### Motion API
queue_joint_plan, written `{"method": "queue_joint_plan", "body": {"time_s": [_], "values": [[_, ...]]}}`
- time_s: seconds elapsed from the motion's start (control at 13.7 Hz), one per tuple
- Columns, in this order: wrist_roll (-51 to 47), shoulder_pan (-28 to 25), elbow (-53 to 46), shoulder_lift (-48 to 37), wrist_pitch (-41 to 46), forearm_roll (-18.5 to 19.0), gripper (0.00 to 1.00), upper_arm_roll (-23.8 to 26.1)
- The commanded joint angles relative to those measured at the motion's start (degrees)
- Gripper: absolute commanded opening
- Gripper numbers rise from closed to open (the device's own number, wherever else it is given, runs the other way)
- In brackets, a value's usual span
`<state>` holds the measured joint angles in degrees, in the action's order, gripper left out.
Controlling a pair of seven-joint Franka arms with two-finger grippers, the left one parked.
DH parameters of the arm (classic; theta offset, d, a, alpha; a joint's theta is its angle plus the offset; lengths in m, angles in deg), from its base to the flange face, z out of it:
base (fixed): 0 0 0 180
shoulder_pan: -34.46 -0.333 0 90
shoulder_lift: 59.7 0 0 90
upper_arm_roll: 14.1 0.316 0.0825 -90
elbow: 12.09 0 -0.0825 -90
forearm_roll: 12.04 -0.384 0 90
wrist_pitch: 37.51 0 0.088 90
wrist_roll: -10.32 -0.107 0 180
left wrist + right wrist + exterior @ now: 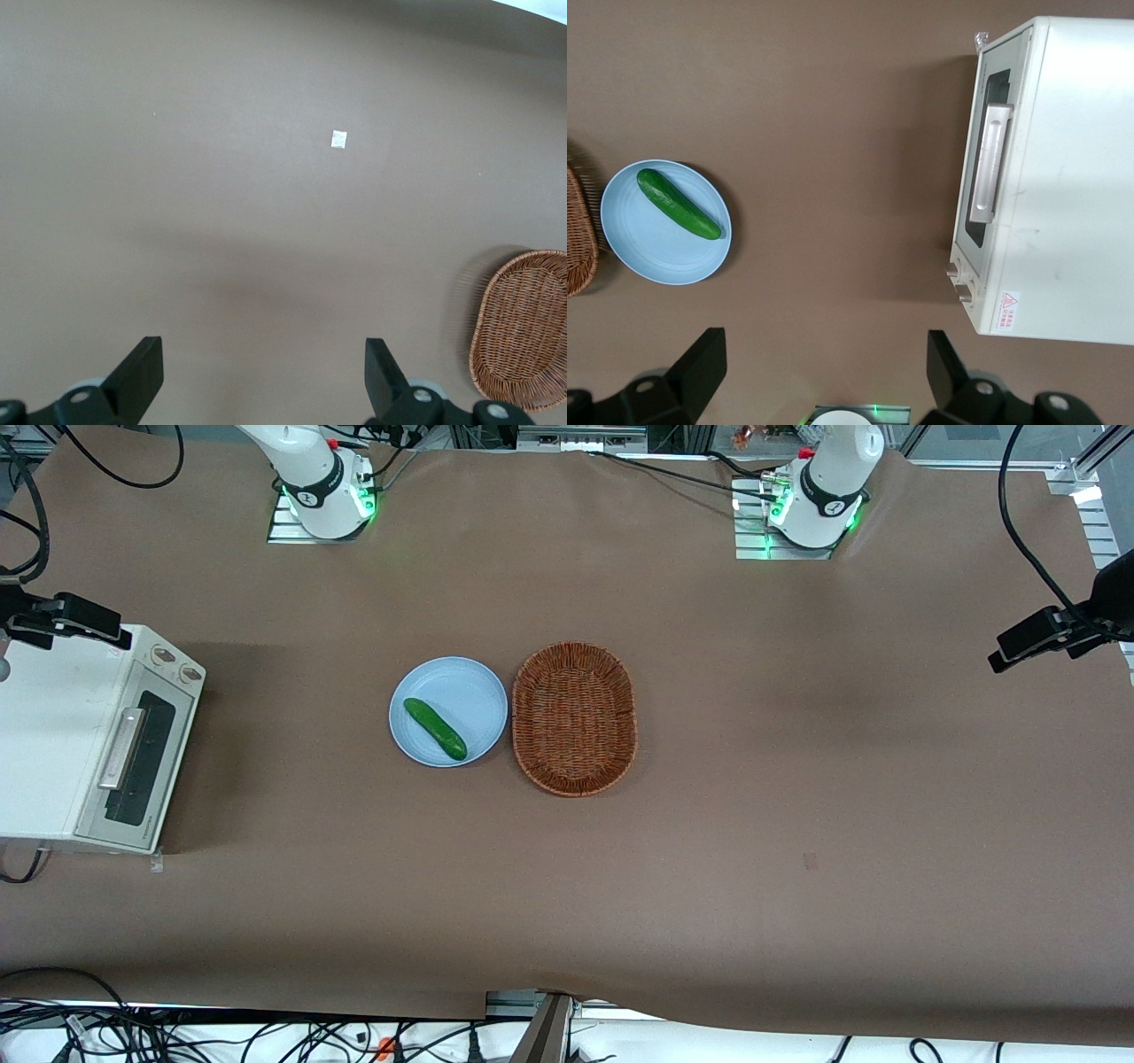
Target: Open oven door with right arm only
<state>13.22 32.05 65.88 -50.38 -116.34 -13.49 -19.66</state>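
hovering high above the counter, the gripper has its jaws spread wide; oven door shut, at nine o'clock from the plate.

End effector high, fingers apart; bare table between oven door and plate.

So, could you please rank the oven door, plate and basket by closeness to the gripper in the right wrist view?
1-2. Oven door and plate, flanking the open gripper: too close to call.
3. Basket, beside the plate, farthest.
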Motion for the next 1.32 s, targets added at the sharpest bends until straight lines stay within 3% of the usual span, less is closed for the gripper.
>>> {"method": "queue_joint_plan", "body": {"time_s": [0.0,0.37,0.44,0.88,1.24], "values": [[0.26,-0.84,0.61,1.57,2.61,1.09,1.0,0.28],[-0.62,-1.19,1.31,6.75,5.0,1.1,0.97,0.28],[-0.62,-1.19,1.31,7.72,5.0,1.18,0.9,0.28],[0.17,-0.84,3.42,10.63,4.39,1.53,0.23,0.11],[7.98,-0.93,3.86,14.22,2.11,9.61,0.0,0.11]]}}
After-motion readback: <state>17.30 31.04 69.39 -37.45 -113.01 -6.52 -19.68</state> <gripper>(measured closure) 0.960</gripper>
